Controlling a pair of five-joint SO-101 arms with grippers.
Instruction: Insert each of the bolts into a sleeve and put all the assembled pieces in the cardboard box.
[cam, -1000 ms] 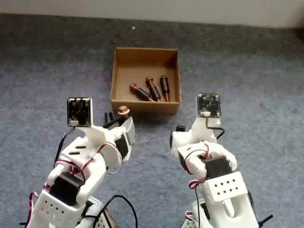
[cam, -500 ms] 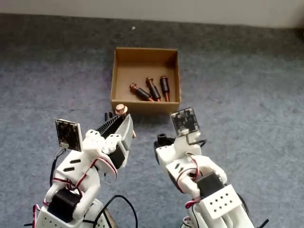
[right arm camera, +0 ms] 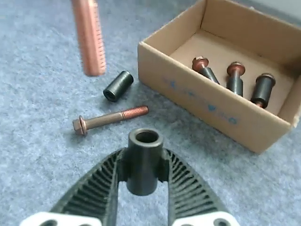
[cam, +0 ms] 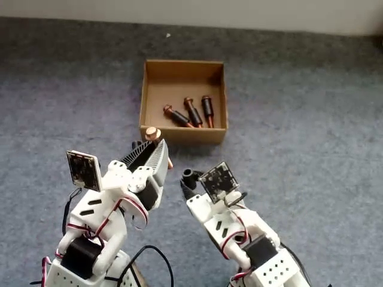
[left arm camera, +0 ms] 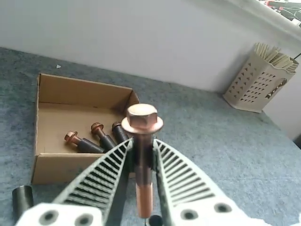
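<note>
Bolt [left arm camera: 143,117], where is it?
Upright, head up, clamped in the left gripper [left arm camera: 142,148], just short of the cardboard box [cam: 182,134].
And the sleeve [right arm camera: 145,141]?
Pinched in the right gripper [right arm camera: 143,162], bore up. The bolt's tip hangs higher, off toward the left arm.
</note>
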